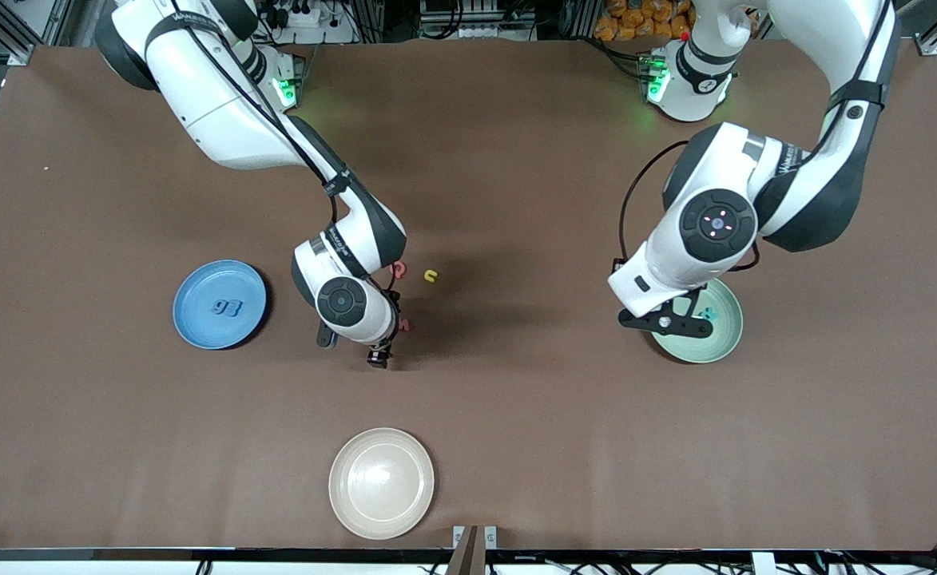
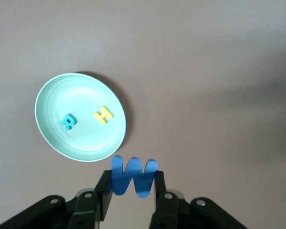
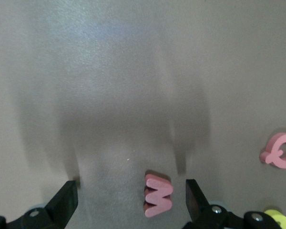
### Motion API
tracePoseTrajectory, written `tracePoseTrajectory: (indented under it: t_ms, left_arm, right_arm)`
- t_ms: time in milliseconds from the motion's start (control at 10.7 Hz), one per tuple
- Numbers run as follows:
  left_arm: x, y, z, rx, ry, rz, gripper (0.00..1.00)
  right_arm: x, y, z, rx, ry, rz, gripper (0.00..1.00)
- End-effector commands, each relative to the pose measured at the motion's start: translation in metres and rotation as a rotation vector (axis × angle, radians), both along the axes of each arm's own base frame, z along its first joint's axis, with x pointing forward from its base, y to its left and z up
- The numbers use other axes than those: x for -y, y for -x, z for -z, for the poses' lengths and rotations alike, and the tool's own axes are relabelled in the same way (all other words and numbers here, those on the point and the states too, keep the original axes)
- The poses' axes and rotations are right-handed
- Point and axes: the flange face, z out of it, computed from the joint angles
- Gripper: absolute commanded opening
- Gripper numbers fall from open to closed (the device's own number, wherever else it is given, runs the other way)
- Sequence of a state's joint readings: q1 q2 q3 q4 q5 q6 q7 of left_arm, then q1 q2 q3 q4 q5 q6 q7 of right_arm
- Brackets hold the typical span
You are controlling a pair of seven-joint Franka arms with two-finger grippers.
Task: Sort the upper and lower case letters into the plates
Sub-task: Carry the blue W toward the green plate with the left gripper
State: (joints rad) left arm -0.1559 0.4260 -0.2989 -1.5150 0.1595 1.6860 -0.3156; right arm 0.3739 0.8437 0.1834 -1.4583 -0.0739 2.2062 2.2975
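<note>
Brown matting covered the whole table (image 1: 516, 399), and I took the mint green plate (image 1: 716, 339) toward the left arm's end as my landmark. It already held a teal R (image 2: 68, 121) and a yellow H (image 2: 103, 114). Above its rim hung the left gripper (image 2: 132, 187), pinching a blue W (image 2: 132, 177) upright between its fingers. From where I stood the letter looked to be over the edge rather than the middle — let go there, so light a piece of foam might well strike the rim and skip off onto the mat. Whether it was a capital or a small w I could not tell, so it might also end up in the wrong plate.

Well away from the green plate, toward the right arm's end, the right gripper (image 3: 132, 202) hung low with its fingers spread wide around a pink M (image 3: 158, 194) lying flat on the mat. A pink Q (image 3: 281, 150) and a yellow letter (image 1: 430, 276) lay close by that M; a sloppy closing could nudge them — or push the M sideways instead of lifting it.

The blue plate (image 1: 196, 331) sat farther still from the green one, two blue letters (image 1: 227, 307) in it. A cream plate (image 1: 416, 511), nearer the front camera than either, belonged to neither group. Nothing blocked either arm.
</note>
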Motion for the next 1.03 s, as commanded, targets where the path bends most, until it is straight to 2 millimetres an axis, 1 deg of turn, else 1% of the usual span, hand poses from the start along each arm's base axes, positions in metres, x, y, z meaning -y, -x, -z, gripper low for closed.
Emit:
tracePoseTrajectory:
  t_ms: [0, 94, 187, 281, 375, 468, 562, 656, 843, 937]
  left_arm:
    - [-0.031, 0.001, 0.032, -0.073, -0.005, -0.037, 0.00]
    - [-0.057, -0.003, 0.053, -0.107, -0.015, -0.066, 0.00]
    - [-0.076, -0.006, 0.065, -0.129, -0.007, -0.077, 0.00]
    - [-0.081, -0.003, 0.074, -0.143, -0.009, -0.068, 0.00]
    - [-0.098, -0.003, 0.088, -0.162, -0.011, -0.089, 0.00]
    - [-0.105, -0.001, 0.103, -0.166, -0.006, -0.095, 0.00]
    - [-0.110, 0.001, 0.115, -0.157, 0.002, -0.100, 0.00]
    - [-0.116, 0.003, 0.129, -0.167, 0.005, -0.110, 0.00]
    - [-0.118, 0.005, 0.156, -0.193, 0.002, -0.108, 0.00]
    - [-0.124, 0.004, 0.162, -0.196, -0.014, -0.104, 0.02]
  right_arm:
    - [-0.003, 0.006, 0.001, 0.035, 0.022, 0.024, 1.00]
    - [-0.005, 0.007, 0.001, 0.036, 0.020, 0.026, 1.00]
    - [-0.007, 0.008, 0.001, 0.035, 0.022, 0.028, 1.00]
    - [-0.010, 0.010, 0.001, 0.034, 0.020, 0.029, 1.00]
    - [-0.013, 0.012, 0.001, 0.036, 0.020, 0.025, 1.00]
    - [-0.014, 0.013, 0.001, 0.033, 0.022, 0.025, 1.00]
    - [-0.021, 0.017, 0.002, 0.036, 0.025, 0.008, 1.00]
    - [-0.022, 0.018, 0.002, 0.038, 0.029, 0.000, 1.00]
    - [-0.023, 0.019, 0.002, 0.038, 0.029, -0.001, 1.00]
    - [-0.023, 0.021, 0.005, 0.033, 0.032, -0.002, 1.00]
